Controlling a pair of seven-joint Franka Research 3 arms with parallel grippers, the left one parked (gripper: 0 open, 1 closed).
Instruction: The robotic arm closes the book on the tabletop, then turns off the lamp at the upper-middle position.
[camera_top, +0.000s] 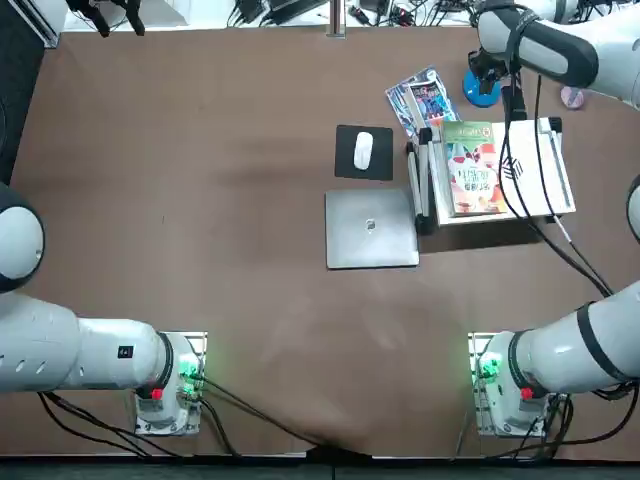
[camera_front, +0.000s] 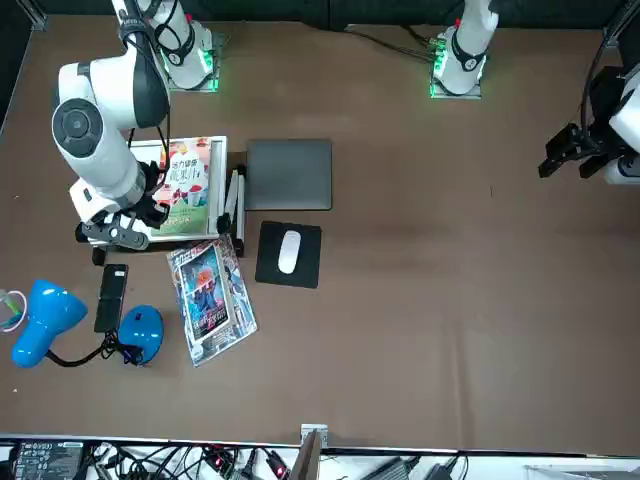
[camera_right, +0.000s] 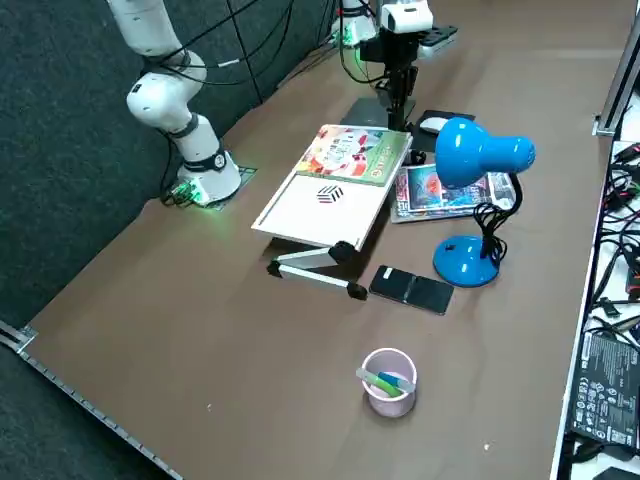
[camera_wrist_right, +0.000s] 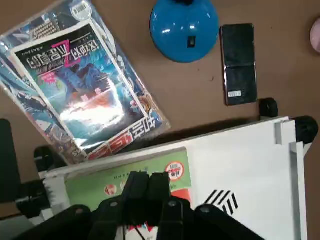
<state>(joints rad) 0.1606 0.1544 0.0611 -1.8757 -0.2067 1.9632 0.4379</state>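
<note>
Hovering w/ fingers pinched together over the closed book on its white stand, right end effector has lamp base just beyond, past stand's far edge

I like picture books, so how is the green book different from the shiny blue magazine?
The thin green-covered book rests closed on the white tilted stand; the glossy blue comic-like magazine lies flat on the brown table. The book's cover has a red-and-white cartoon; the magazine's is dark blue. Both are thin with pictures. The right gripper hangs above the book.
</note>
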